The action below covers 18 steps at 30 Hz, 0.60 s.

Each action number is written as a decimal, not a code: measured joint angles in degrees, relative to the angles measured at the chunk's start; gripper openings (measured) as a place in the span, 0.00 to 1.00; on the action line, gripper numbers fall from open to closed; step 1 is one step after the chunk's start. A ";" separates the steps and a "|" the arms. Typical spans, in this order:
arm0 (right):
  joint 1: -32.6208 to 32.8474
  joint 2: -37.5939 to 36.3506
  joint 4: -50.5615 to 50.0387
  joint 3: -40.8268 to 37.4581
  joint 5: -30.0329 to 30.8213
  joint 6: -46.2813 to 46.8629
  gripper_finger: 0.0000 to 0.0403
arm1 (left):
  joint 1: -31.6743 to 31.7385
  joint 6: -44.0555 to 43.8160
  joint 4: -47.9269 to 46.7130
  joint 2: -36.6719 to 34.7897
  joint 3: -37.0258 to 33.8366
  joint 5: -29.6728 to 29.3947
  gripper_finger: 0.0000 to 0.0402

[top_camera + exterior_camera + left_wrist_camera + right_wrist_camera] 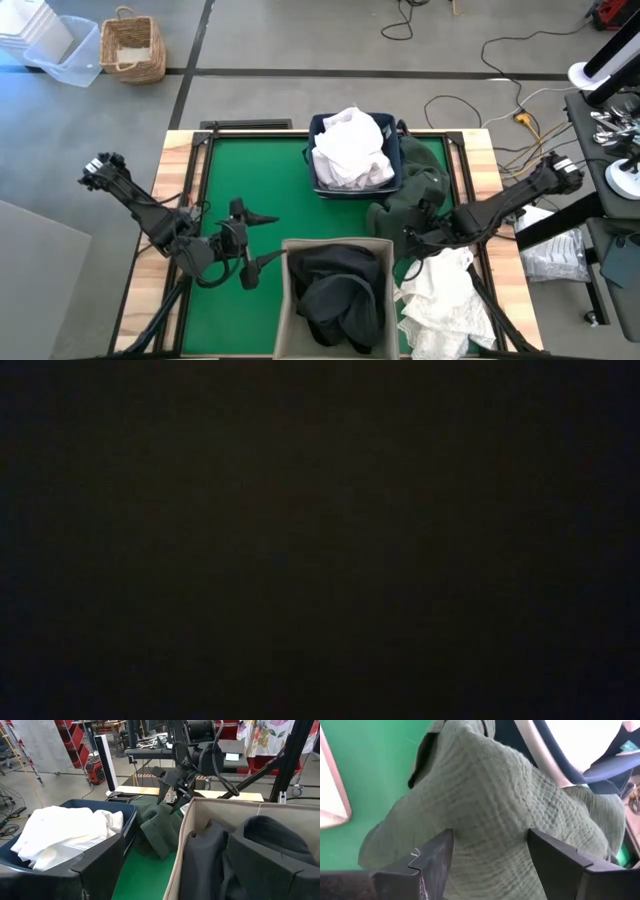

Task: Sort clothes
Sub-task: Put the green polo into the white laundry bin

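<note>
Where the camera looks straight down, a green table [250, 180] carries a navy bin [395, 160] at the far middle, filled with a white garment [348, 148], and a beige bin [287, 300] at the near middle holding a black garment [338, 290]. A dark green garment [420, 190] lies heaped just right of the navy bin, touching its side, and a second white garment [445, 295] lies crumpled to the right of the beige bin. The right gripper [412, 240] sits at the near edge of the green heap; the left gripper [262, 238] hangs over bare green mat left of the beige bin, its two fingers spread wide with nothing between them.

Low view: wholly dark; nothing can be told from it.

Left wrist view: the white garment [65, 835] fills the navy bin [100, 865], the dark green garment [160, 827] lies on the mat between the two bins, and dark clothing [250, 855] fills the beige bin [177, 850]. The right gripper [172, 795] is directly above the green cloth with fingers parted.

Right wrist view: the two dark fingers [427, 865] stand apart with the dark green garment [490, 805] bulging between them; whether they press on the cloth cannot be told.
</note>
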 joint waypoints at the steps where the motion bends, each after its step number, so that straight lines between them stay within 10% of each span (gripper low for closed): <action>1: -0.12 0.23 0.10 0.00 -0.01 0.57 0.61 | 0.00 0.00 0.00 0.25 0.00 0.06 0.82; 10: -1.97 2.66 0.29 0.00 0.15 6.45 0.55 | -0.03 0.19 0.57 3.38 0.00 -2.11 0.82; 18: -3.18 4.21 0.30 0.00 0.29 9.92 0.29 | -0.02 0.42 0.61 4.19 0.02 -2.69 0.82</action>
